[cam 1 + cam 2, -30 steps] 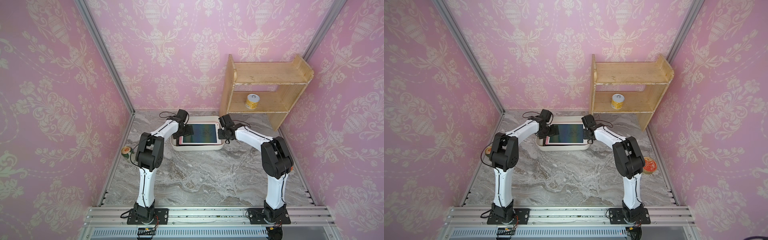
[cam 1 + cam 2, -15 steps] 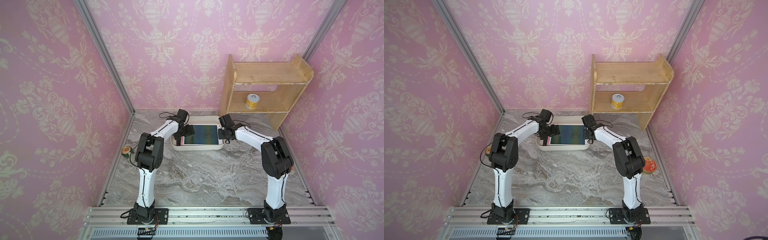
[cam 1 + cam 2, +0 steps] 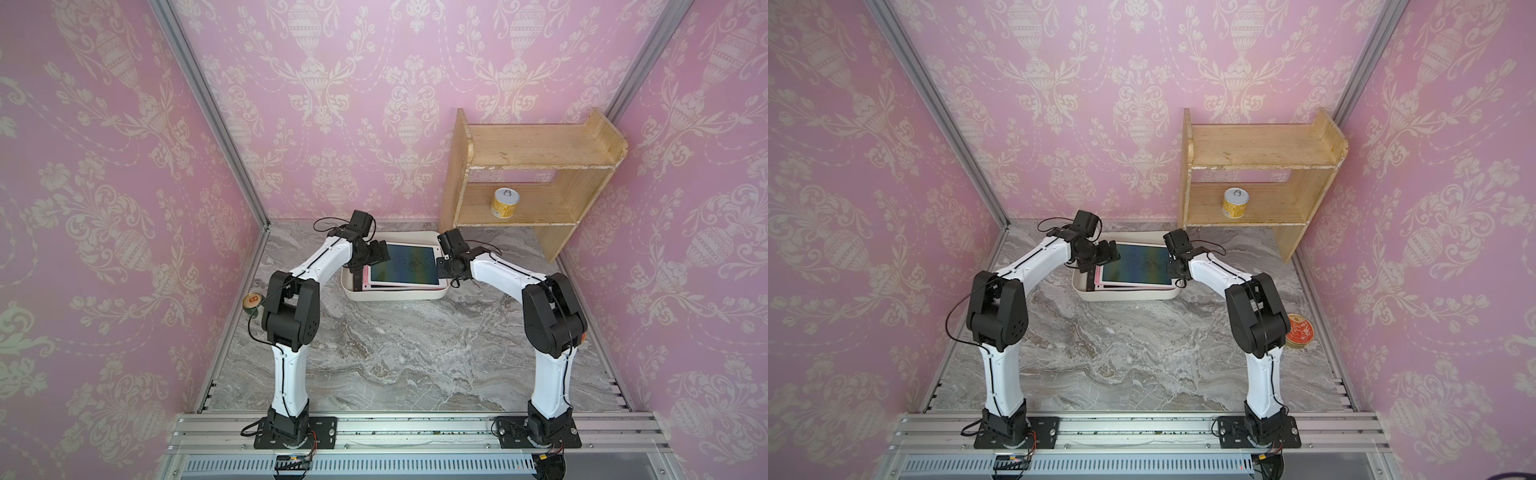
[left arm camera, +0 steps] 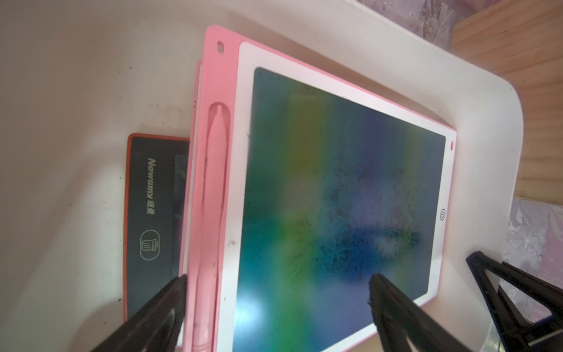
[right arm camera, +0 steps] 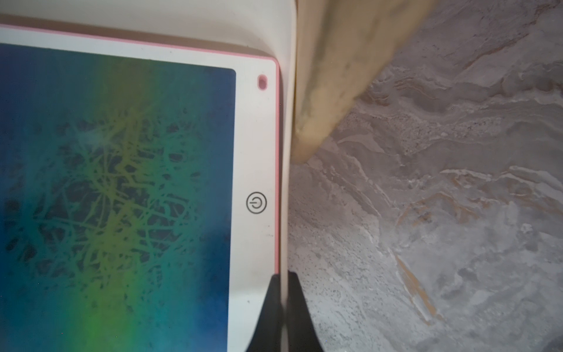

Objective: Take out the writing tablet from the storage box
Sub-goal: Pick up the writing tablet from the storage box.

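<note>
The off-white storage box (image 3: 395, 296) stands at the back of the marble table, seen in both top views. On top inside it lies a pink-framed writing tablet (image 3: 403, 264) with a rainbow screen (image 4: 335, 183). A black, orange-edged tablet (image 4: 152, 207) lies beneath it. My left gripper (image 4: 275, 277) is open over the pink tablet's left end. One of its fingers (image 4: 170, 304) is beside the pink edge and the other is over the screen. My right gripper (image 5: 284, 277) is shut on the box's thin right wall (image 5: 285, 183), beside the tablet's power-button edge.
A wooden two-tier shelf (image 3: 532, 178) stands at the back right with a yellow can (image 3: 503, 202) on its lower tier. A small can (image 3: 252, 302) sits by the left wall. A red round tin (image 3: 1300, 331) lies near the right arm.
The left gripper has shifted slightly over the tablet's left end. The pink tablet now sits a little further right in the box. The right gripper has stayed shut on the wall.
</note>
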Motion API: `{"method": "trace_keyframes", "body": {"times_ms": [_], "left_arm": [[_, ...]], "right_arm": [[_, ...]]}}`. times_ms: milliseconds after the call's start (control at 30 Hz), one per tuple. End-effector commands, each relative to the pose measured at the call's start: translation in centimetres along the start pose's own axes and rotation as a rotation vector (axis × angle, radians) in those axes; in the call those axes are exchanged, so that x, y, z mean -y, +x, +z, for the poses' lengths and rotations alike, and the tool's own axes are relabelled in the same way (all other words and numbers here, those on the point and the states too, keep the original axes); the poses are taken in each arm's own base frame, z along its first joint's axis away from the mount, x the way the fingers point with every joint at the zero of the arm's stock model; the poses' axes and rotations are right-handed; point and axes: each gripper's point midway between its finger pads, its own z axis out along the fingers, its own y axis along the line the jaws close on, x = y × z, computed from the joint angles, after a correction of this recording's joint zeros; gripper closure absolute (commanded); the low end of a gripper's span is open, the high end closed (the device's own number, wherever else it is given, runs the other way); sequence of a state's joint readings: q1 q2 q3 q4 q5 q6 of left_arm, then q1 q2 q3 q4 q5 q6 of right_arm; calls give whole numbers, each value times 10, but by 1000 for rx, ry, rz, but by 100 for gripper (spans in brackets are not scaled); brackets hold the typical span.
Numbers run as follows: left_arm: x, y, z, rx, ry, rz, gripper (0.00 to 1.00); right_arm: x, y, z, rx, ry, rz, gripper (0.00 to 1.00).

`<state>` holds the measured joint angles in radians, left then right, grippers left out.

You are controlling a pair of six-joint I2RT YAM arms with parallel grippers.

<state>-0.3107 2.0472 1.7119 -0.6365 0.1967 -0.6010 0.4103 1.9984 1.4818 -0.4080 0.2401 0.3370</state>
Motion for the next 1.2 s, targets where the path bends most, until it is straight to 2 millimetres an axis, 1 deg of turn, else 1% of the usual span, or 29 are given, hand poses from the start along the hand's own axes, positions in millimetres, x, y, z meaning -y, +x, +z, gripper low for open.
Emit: {"method": "trace_keyframes", "body": {"times_ms": [0,200,433,633,733,900,1033,1100,1167], "left_arm": [[52,-4,-24,26,188,35,5],[58,-6,-35,43,216,35,11],[75,-13,-52,93,319,11,15],[79,-13,-55,97,351,-5,18],[78,-12,-55,100,353,-14,20],[70,-11,-53,102,315,-8,21],[62,-14,-58,122,273,9,26],[59,-18,-62,136,264,11,33],[57,-19,-65,141,262,11,34]], "right_arm": [[0,-1,-6,5,-4,7,100],[2,-1,-7,6,-1,9,100],[1,-2,-8,7,-3,3,100],[2,-1,-8,8,-3,4,100],[2,-1,-8,7,-2,6,100],[4,-1,-10,8,2,4,100],[5,0,-10,9,5,4,100],[6,0,-10,9,5,5,100],[5,0,-11,9,5,4,100]]}}
